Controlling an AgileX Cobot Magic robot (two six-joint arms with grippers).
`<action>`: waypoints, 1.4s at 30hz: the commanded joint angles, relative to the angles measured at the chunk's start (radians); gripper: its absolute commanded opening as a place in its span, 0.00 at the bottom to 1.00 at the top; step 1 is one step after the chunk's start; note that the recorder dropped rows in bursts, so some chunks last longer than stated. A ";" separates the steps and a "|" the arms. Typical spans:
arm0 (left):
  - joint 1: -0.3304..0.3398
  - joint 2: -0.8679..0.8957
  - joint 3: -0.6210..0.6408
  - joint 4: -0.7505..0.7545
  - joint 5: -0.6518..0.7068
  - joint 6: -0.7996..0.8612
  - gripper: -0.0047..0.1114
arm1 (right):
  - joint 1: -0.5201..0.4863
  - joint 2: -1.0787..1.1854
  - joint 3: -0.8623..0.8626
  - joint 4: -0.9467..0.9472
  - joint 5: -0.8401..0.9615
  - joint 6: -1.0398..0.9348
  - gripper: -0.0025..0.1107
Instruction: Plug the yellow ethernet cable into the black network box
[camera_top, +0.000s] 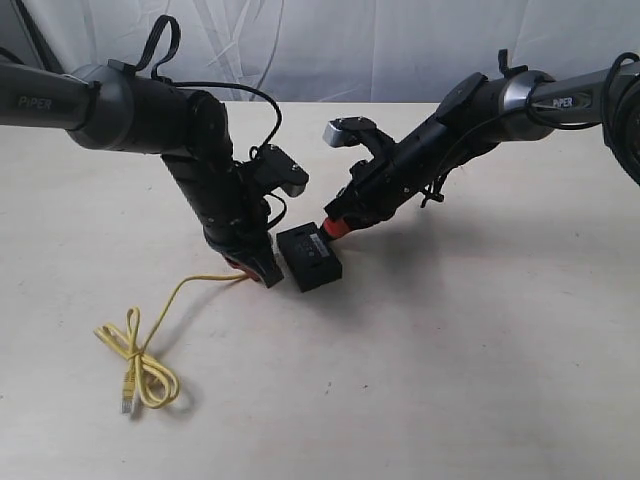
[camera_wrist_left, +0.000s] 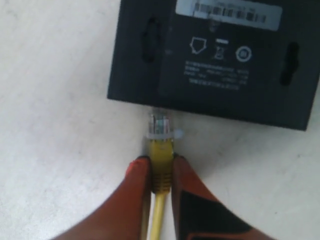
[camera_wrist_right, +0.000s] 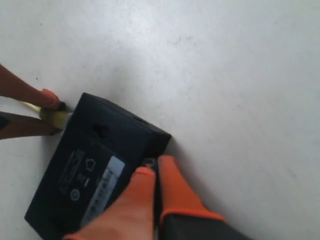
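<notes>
Two left fingers (camera_wrist_left: 134, 196) pinch yellow cable (camera_wrist_left: 161, 156) (plug at black box (camera_wrist_left: 215, 55) edge).

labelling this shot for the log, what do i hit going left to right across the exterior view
loose coil of the yellow ethernet cable → left gripper → black network box → right gripper

Left wrist view: the black network box (camera_wrist_left: 150, 75) is cut off by the top edge, cropping its white label (camera_wrist_left: 230, 12); its printed markings (camera_wrist_left: 212, 72) are too blurred to read; its port facing the yellow ethernet cable (camera_wrist_left: 161, 155) is hidden; right wrist view: the right gripper (camera_wrist_right: 154, 167) covers the box's corner, grip unclear.
</notes>
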 joint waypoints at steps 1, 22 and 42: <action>-0.002 -0.018 -0.002 0.051 0.061 -0.014 0.04 | -0.002 -0.001 -0.005 0.015 0.006 -0.015 0.01; -0.015 -0.022 -0.002 -0.071 0.018 -0.115 0.04 | 0.007 -0.001 -0.005 -0.061 -0.014 -0.021 0.01; -0.031 -0.022 -0.002 -0.108 -0.006 -0.117 0.04 | 0.008 -0.001 -0.005 -0.048 0.019 -0.023 0.01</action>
